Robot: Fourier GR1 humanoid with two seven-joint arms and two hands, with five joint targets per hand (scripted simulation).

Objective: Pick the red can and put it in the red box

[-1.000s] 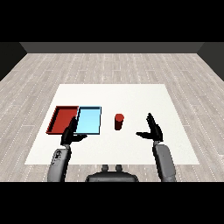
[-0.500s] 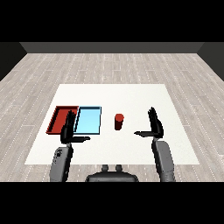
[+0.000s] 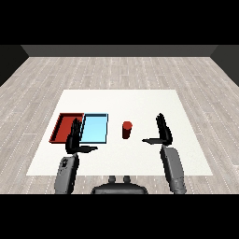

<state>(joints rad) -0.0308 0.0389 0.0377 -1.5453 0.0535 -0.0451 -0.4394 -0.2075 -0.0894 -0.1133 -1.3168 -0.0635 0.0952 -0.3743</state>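
Red can (image 3: 126, 129): stood upright on the white bench (image 3: 140, 100), just right of the light blue tray (image 3: 94, 129) and apart from it; untouched.
Red tray (image 3: 63, 127): lay at the far left, side by side with the blue one, so the blue tray sat between can and goal.
Right hand (image 3: 162, 132): was open — fingers straight up, thumb pointing left toward the can; near the can on its right, not touching.
Left hand (image 3: 74, 139): was open, fingers extended, in front of the two trays; held nothing.
Step in hand: the reach for the can, by my judgement — task barely begun.
Advice: bring the right hand in sideways at mid-height and curl round the body without knocking it; lift well above the blue tray's rim before crossing to the red tray.
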